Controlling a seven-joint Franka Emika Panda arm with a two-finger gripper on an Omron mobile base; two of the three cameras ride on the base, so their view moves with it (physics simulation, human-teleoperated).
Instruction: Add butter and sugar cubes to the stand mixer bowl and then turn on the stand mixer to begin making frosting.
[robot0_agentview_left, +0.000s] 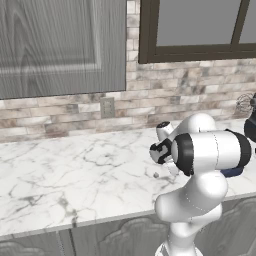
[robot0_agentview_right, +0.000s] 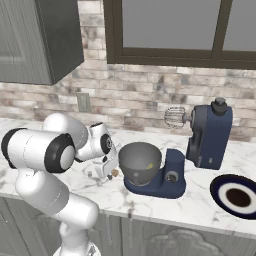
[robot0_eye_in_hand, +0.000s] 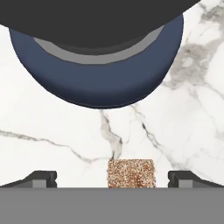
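Marble worktop (robot0_agentview_left: 75, 175) runs under a brick wall. The claw (robot0_eye_in_hand: 112, 177) hangs released, jaws wide, with a sugar cube lying on the worktop squarely between the tips at the bottom of the hand view, so a straight descent should bracket it. Above it in that view curves the mixer (robot0_agentview_right: 200, 145) base. From the right base view the bowl (robot0_agentview_right: 140, 162) sits centre frame, just right of the claw; the left base view adds a pale speck, likely the sugar (robot0_agentview_left: 156, 175).

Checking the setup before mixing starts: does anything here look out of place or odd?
Nothing spilled or damaged. The stand mixer has its head tilted up, whisk clear of the bowl. A sugar cube sits on the counter between the open fingers.
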